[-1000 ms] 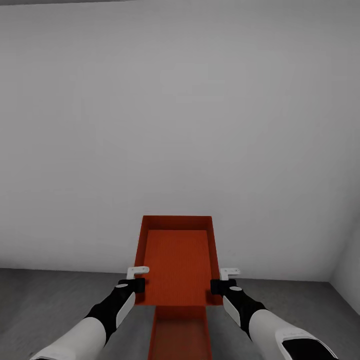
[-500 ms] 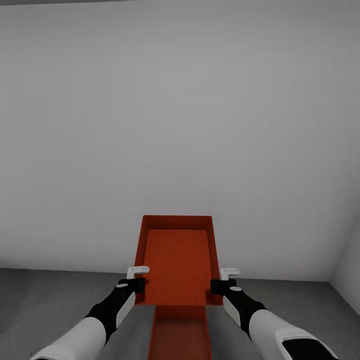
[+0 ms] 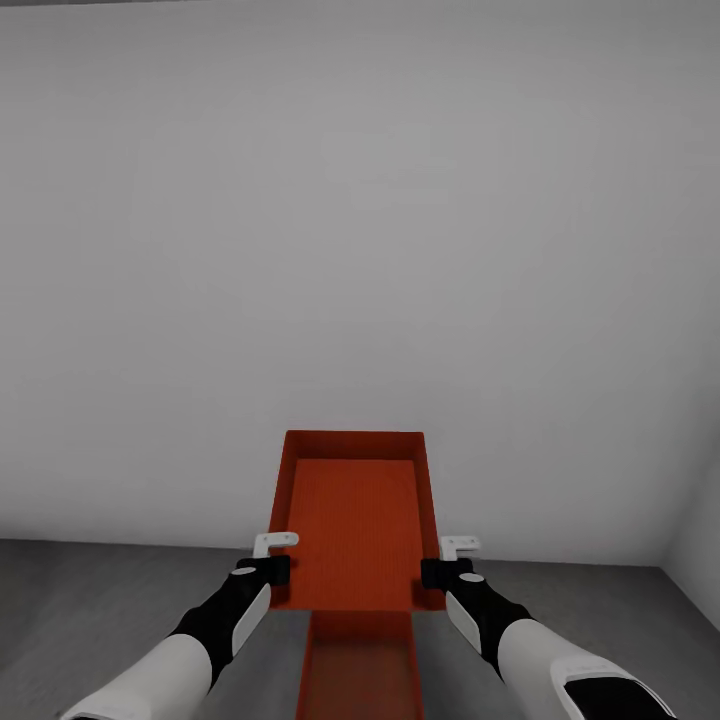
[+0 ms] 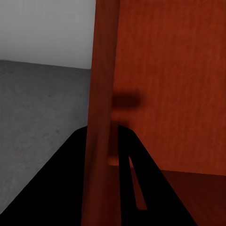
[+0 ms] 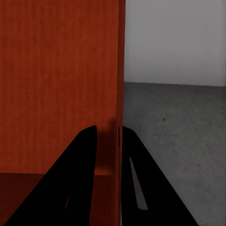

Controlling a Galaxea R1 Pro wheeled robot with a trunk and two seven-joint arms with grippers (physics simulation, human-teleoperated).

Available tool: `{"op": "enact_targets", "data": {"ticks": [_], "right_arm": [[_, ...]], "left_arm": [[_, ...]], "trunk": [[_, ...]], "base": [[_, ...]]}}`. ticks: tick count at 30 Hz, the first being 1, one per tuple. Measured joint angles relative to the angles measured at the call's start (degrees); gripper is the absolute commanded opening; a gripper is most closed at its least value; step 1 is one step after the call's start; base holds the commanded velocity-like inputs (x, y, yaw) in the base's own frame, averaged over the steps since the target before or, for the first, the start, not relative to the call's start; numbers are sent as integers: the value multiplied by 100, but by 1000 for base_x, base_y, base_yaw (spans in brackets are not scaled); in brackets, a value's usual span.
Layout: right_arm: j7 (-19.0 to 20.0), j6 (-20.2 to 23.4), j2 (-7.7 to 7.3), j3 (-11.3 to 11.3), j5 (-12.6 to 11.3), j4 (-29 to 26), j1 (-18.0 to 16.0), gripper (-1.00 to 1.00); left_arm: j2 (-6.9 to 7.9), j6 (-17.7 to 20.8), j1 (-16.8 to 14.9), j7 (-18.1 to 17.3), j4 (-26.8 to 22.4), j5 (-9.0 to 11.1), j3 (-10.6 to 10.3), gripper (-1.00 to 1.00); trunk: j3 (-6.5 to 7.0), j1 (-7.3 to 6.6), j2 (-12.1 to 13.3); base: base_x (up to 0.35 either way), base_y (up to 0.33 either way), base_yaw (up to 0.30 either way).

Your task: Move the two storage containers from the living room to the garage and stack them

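Setting: a bare room with a pale grey wall (image 3: pixel 360 250) and a dark grey concrete floor (image 3: pixel 90 600); it reads as the garage.
Upper bin: an orange-red open-top container (image 3: pixel 355 520) held in the air at 12 o'clock from the robot, long axis pointing away, tilted with its far end higher.
Lower bin: a second, matching container (image 3: pixel 358 670) on the floor directly beneath the first, at 6 o'clock from it in the head view; its near end is cut off by the picture's edge.
Left gripper (image 3: pixel 277 557): closed narrow over the upper bin's left side wall near its near corner; the left wrist view shows the wall (image 4: pixel 101 117) running between the dark fingers (image 4: pixel 61 188).
Right gripper (image 3: pixel 450 558): likewise pinched on the right side wall (image 5: pixel 118 94), one finger (image 5: pixel 77 179) inside and one outside.
Handling: the bin looks light and stiff enough to carry by its rims, yet the thin, smooth walls may flex or slip under a pinch, so matching holds on opposite long walls suit it.
Step in hand: holding the upper bin above the lower one.
Risk: a tilt or offset could make it catch on a rim instead of seating squarely.
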Motion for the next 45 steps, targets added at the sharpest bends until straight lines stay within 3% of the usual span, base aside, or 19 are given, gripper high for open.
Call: {"op": "enact_targets", "data": {"ticks": [25, 45], "right_arm": [[-1, 0, 0, -1, 1, 0, 0, -100], [0, 26, 0, -4, 16, -11, -1, -100]], "left_arm": [[0, 0, 0, -1, -1, -2, 2, -100], [1, 2, 1, 3, 3, 20, -2, -100]], "trunk": [[0, 2, 0], [-10, 2, 1]], "base": [[98, 0, 0], [7, 0, 0]]}}
